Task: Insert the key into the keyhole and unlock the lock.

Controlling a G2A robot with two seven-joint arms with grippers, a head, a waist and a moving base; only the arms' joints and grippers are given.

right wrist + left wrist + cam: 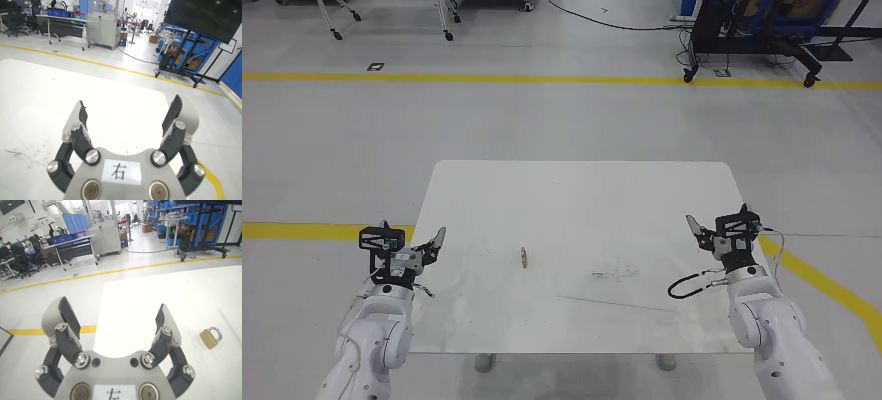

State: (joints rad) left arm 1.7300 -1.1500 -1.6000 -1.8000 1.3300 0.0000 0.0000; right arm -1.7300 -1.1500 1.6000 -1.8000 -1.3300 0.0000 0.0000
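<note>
While the two arms are hovering at opposite side edges of the white tabletop (pixel 582 190), the left tool (pixel 113 313) is standing released. Its ribbed fingers (pixel 69 315) are spread wide and gripping nothing. One finger is hanging over the floor (pixel 37 306), the other over the tabletop's edge. The right tool (pixel 128 111) is likewise standing released and empty, its pads (pixel 172 111) wide apart above the opposite edge.

Off to the left tool's inner side, toward the right tool and well apart from both, the lock (pixel 209 339) is standing upright on the tabletop. It is a brass padlock with a silver shackle, and the shackle end is pointing up. Whether the shackle is closed is too small to tell.

Between the lock and the right tool, what looks like the key (pixel 12 151) is lying flat as a thin sliver beside faint grey smudges (pixel 36 153). It is sitting apart from the lock, with neither tool touching it, and is too small to make out further.

Ahead of both tools the tabletop is stretching to its rounded far corners. Beyond it a yellow line (pixel 542 78) is running across the grey floor. Farther off, office chairs (pixel 20 256), desks (pixel 62 24) and blue shelving (pixel 160 220) are standing in the room.
</note>
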